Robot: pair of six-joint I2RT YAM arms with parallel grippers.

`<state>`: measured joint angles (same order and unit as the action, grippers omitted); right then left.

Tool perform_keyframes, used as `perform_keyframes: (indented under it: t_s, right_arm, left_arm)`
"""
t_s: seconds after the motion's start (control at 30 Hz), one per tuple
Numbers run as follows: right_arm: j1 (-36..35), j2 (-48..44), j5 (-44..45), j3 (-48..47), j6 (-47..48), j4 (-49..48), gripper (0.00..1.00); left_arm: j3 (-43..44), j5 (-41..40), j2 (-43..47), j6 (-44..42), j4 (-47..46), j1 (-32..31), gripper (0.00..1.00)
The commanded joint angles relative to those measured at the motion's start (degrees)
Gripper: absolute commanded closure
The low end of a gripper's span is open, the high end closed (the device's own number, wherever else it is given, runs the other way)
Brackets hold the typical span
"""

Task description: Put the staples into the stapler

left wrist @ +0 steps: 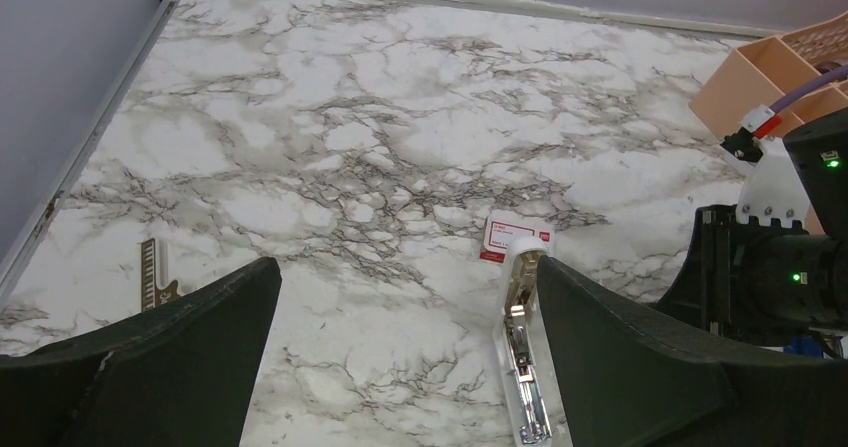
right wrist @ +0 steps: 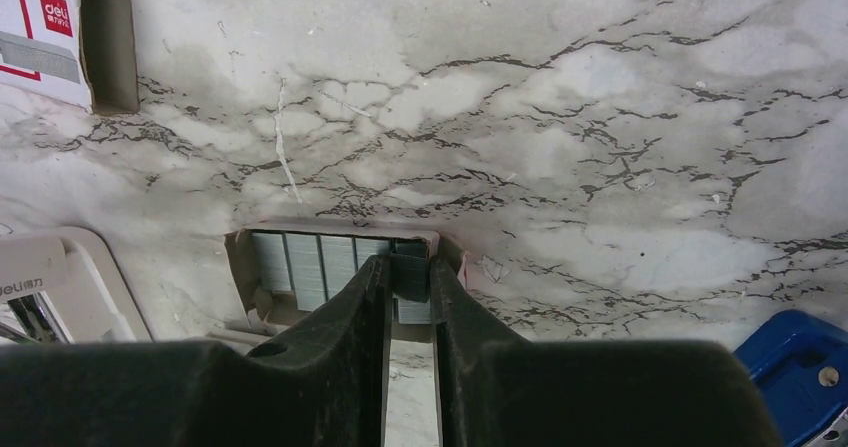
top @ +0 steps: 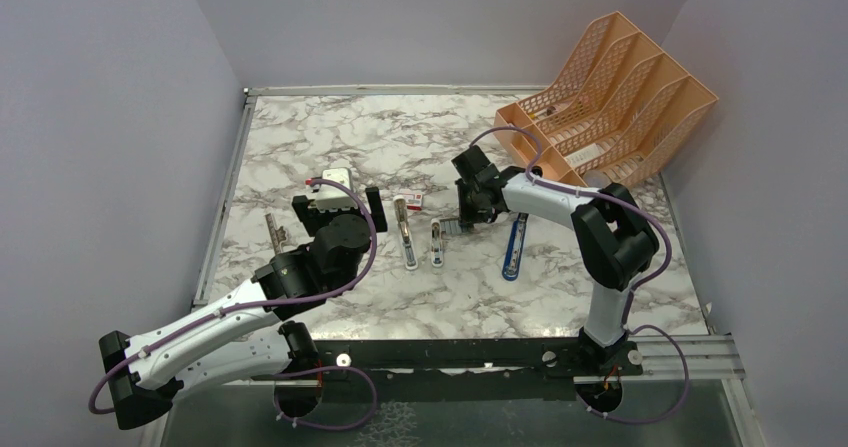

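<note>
The white stapler [top: 407,235] lies open on the marble table with its silver channel facing up. It also shows in the left wrist view [left wrist: 524,352], and its white shell shows in the right wrist view [right wrist: 50,287]. My right gripper [top: 463,221] [right wrist: 410,269] is shut on a grey block of staples [right wrist: 410,285] at the right end of a small open cardboard tray [right wrist: 300,267], which holds several more blocks. My left gripper [top: 338,205] [left wrist: 405,282] is open and empty, high over the table just left of the stapler.
A second slim white-and-silver piece [top: 437,245] lies right of the stapler. A red-and-white box [top: 411,203] [left wrist: 514,237] [right wrist: 45,37] lies behind it. A blue-and-black tool [top: 514,248] [right wrist: 800,362] lies right of my right gripper. An orange file rack [top: 620,97] stands back right. A thin toothed strip [top: 273,233] [left wrist: 152,272] lies at the left.
</note>
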<state>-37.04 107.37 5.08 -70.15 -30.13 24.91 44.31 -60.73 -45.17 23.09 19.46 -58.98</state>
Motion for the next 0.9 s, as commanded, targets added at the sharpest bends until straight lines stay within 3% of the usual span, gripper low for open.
perform_keyframes:
  t_s: [0.0, 0.47, 0.87]
  right_arm:
    - [0.09, -2.5, -0.03, 1.06, -1.51, -0.89, 0.78]
    - [0.06, -6.26, -1.94, 2.05, -2.09, -0.9, 0.78]
    - [0.12, -2.71, 0.72, 2.84, -0.93, -1.57, 0.77]
  left_arm:
    - [-0.08, -1.06, 0.43, -0.11, 0.06, 0.18, 0.01]
    - [-0.11, -0.97, 0.41, -0.06, 0.14, 0.18, 0.01]
    - [-0.19, -0.95, 0.54, 0.02, 0.13, 0.18, 0.01]
